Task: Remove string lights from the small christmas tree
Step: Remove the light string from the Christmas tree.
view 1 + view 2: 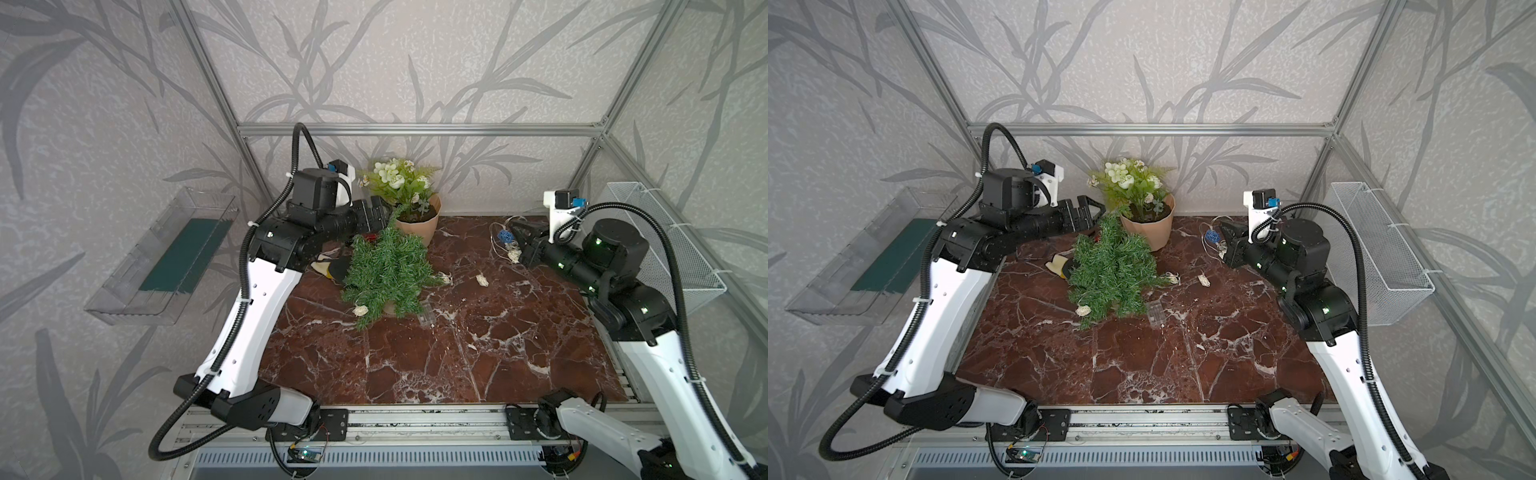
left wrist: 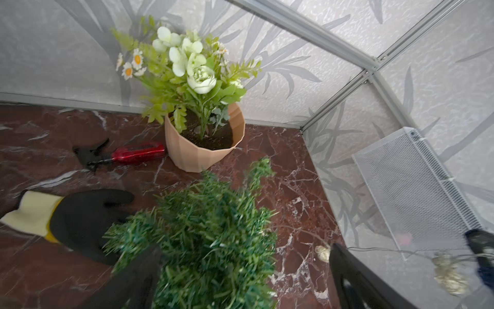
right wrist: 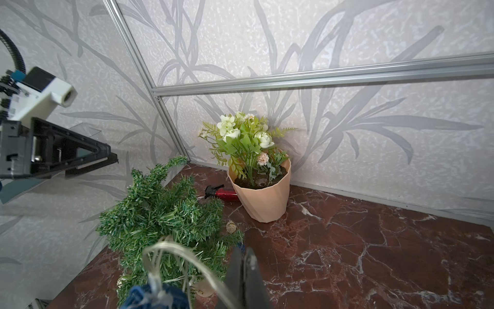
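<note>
The small christmas tree [image 1: 386,270] of bushy green needles stands in the far middle of the red-brown marble table [image 1: 457,365]. It is tilted, and its tip is close to the tan ribbed pot of white flowers [image 1: 417,228]. The left gripper [image 1: 379,216] hovers at this tip with its jaws spread wide. In the left wrist view the tree top is between the two dark fingers [image 2: 344,270]; I cannot tell if they touch it.

At the far right, the right gripper [image 1: 515,236] has its jaws pressed together on the thin pale wire of the string lights [image 1: 505,237]. A blue woven ball hangs at the tips, above the table. Cream woven balls lie just right of the tree and under its near left branches.

Only the top views show the small clear rectangular box [image 1: 1154,311], which lies near the tree base. The red spray bottle with black trigger [image 2: 136,153] beside the pot is clear only in the wrist views. The black glove with cream cuff and yellow band [image 2: 80,219], left of the tree, is plain in the left wrist view.
</note>
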